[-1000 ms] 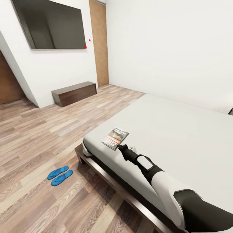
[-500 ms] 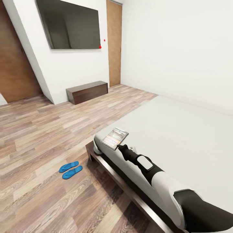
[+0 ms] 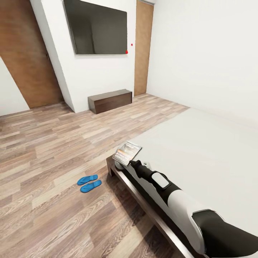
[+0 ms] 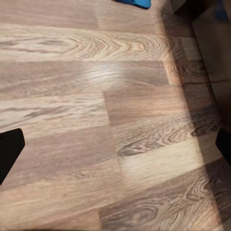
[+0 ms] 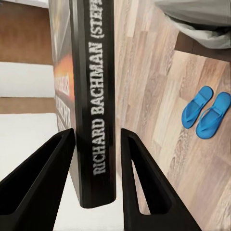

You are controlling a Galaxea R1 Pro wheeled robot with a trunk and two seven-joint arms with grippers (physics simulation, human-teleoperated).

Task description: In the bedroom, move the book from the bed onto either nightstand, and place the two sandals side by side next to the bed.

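**Book gripped at the bed's corner**

The right gripper is clamped on the spine of the book, held above the corner of the bed, at the mattress edge. The two sandals lie side by side on the wood floor, near that corner, with wide bare planks around them. The left gripper's fingers stand spread over bare floor

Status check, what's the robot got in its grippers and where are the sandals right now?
Right gripper shut on the book. Left gripper open, over bare floor. Sandals side by side on the floor near the bed corner. Nothing blocking.
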